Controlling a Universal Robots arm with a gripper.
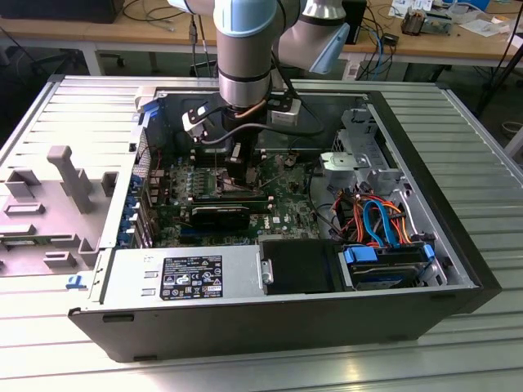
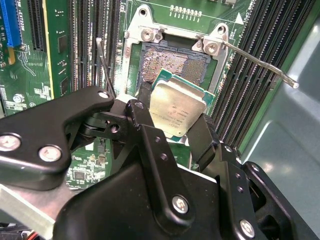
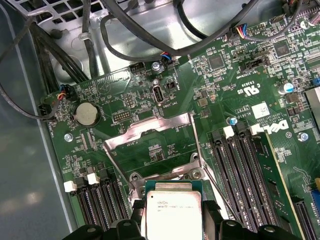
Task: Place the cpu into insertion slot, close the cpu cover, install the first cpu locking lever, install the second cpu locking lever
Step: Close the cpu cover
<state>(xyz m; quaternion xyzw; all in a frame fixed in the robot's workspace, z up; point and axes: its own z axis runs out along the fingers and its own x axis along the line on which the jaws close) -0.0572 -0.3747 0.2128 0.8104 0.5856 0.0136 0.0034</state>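
In both wrist views my gripper (image 2: 172, 120) (image 3: 172, 227) is shut on the cpu (image 2: 176, 106) (image 3: 172, 210), a small square chip with a dull silver top, held by two opposite edges between the black fingers (image 2: 142, 107). The chip hangs over the near side of the insertion slot (image 2: 170, 62), whose pale pin field lies bare inside a metal frame. I cannot tell whether the chip touches it. The cpu cover (image 3: 150, 131) is swung open beyond the socket. Two thin locking levers (image 2: 255, 60) (image 2: 104, 65) stand raised on either side. In the exterior view the gripper (image 1: 238, 159) reaches down inside the computer case.
Long black memory slots (image 2: 240, 75) (image 3: 245, 170) flank the socket on the green board (image 1: 278, 204). A black graphics card (image 1: 221, 214), a grey power supply (image 1: 184, 273), a drive bay (image 1: 384, 261) and orange and blue cables (image 1: 376, 216) crowd the case. Black cables (image 3: 150, 35) hang over the board's far edge.
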